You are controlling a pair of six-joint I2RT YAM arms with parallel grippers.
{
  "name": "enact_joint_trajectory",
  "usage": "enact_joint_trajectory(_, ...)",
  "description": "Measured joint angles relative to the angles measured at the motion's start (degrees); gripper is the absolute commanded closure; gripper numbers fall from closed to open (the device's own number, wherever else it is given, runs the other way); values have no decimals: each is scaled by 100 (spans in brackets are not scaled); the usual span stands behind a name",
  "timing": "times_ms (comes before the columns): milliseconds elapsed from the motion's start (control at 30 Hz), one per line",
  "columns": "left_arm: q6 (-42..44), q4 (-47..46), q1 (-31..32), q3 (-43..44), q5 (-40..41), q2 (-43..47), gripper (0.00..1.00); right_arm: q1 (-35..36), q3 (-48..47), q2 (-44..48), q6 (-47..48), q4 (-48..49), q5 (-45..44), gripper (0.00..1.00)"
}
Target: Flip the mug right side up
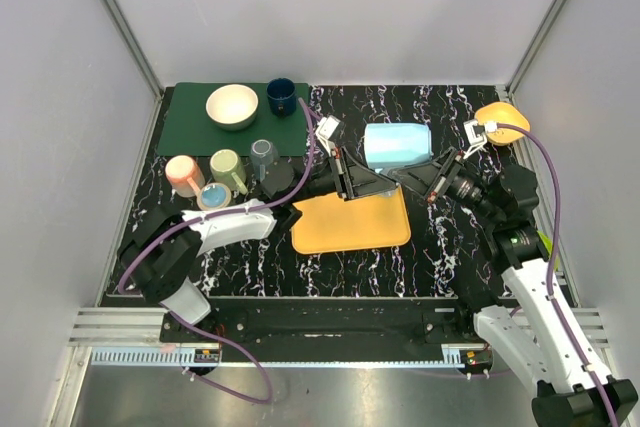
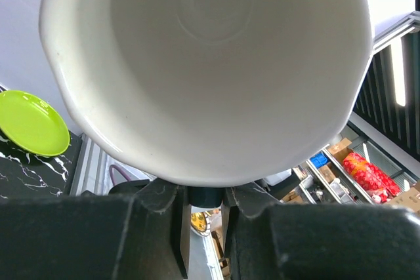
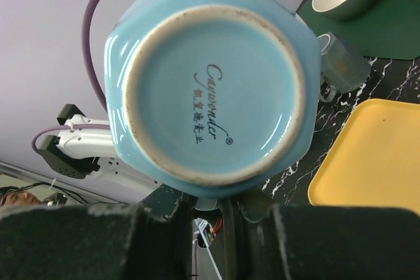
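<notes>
— Two arms were seen meeting over the table; why was that?
— So that the mug could be held clear of it, it was judged, just behind the yellow tray, where room for turning was to be had.
— How was the mug kept?
— It was held on its side, mouth toward the left gripper, base toward the right gripper.
— And the fingers?
— Both pairs were pressed nearly together just in front of the mug. A pinch on its handle was judged likely, though the contact itself was hidden.
</notes>
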State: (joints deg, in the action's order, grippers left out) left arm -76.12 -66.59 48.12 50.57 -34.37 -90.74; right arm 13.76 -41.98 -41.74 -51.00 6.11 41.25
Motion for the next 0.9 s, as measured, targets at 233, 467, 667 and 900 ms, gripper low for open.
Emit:
enact_joint_trajectory(233,341,173,59,-133,125,221,100,20,-275,13,505,-758,17,26)
enact_joint_trajectory(467,1290,968,94,-691,575,1436,100,83,-717,11,898,-1698,17,8)
enact_joint_trajectory(667,2544,2968,44,-979,1438,2938,100,98,-1091,273,1248,-2597,-739,9)
enact_joint_trajectory(900,4035,6520,63,-413,3254,3847,100,98,-1563,527,1692,-3624,-2149,9)
